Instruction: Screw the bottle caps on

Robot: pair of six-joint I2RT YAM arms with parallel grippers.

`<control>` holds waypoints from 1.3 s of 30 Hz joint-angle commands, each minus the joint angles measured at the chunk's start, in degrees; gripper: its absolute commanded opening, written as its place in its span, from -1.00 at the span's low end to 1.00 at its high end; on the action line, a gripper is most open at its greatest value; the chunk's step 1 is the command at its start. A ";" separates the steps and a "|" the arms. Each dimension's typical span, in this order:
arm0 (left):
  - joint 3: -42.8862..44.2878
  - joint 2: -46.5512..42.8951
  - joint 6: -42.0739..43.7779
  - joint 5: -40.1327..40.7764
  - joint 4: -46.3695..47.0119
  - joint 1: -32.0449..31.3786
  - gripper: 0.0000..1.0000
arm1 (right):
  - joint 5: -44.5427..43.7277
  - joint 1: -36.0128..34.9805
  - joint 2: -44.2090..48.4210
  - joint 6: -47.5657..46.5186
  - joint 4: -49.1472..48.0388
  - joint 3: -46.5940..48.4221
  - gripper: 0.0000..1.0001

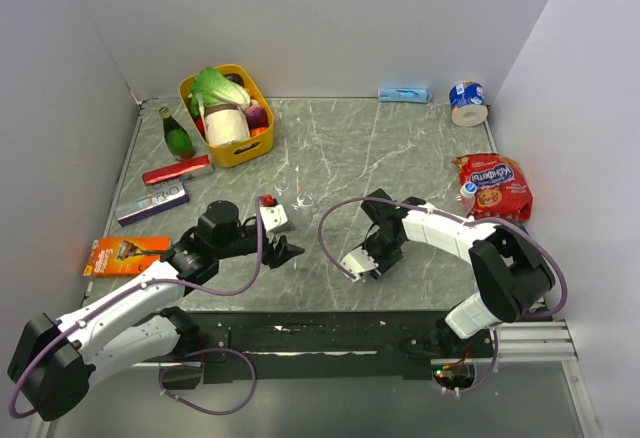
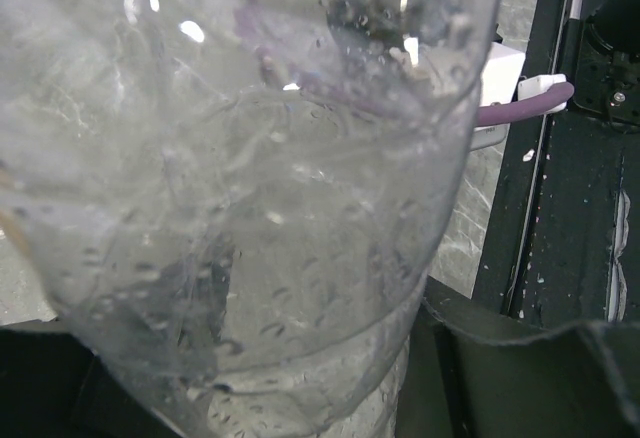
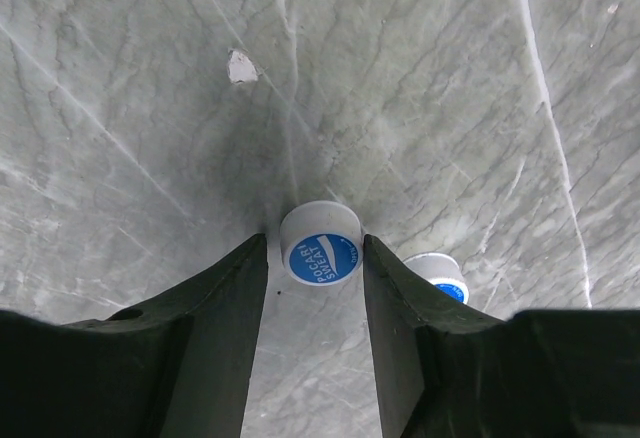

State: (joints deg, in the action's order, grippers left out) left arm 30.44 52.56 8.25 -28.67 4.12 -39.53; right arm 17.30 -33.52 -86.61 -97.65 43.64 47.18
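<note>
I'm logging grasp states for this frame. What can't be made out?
Left wrist: clear bottle fills the view; left end effector grip unseen.
Right wrist: second cap half hidden behind a finger; contact with the nearer cap unclear.
Top: caps hidden under right end effector.

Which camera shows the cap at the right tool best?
Right wrist: the cap sits sharp between the right tool fingers, label readable. Top view hides it under the tool; left wrist shows only a clear bottle.
</note>
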 commanded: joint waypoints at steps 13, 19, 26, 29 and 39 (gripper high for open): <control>-0.99 0.97 -1.40 -2.09 4.84 0.15 -0.98 | 3.09 0.38 1.70 4.92 -0.83 0.28 -0.10; -2.75 0.53 -1.31 -2.62 5.99 0.15 -0.98 | 3.53 0.82 9.42 10.01 2.13 -0.33 -0.38; -5.73 2.29 3.50 -5.43 10.46 -0.81 -0.98 | 8.87 0.82 24.02 20.70 15.39 12.36 -0.62; -8.28 3.52 9.29 -5.79 13.80 -2.74 -0.98 | 12.13 -0.75 25.17 26.60 21.12 24.31 -0.61; -11.27 6.59 20.40 -7.81 19.78 -5.30 -0.98 | 10.30 -18.67 16.84 31.29 26.58 45.45 -0.60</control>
State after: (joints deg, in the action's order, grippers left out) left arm 19.03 58.41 23.90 -33.34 16.97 -44.53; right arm 28.58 -46.26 -65.10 -69.08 65.12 89.21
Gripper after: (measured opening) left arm 0.601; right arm 0.406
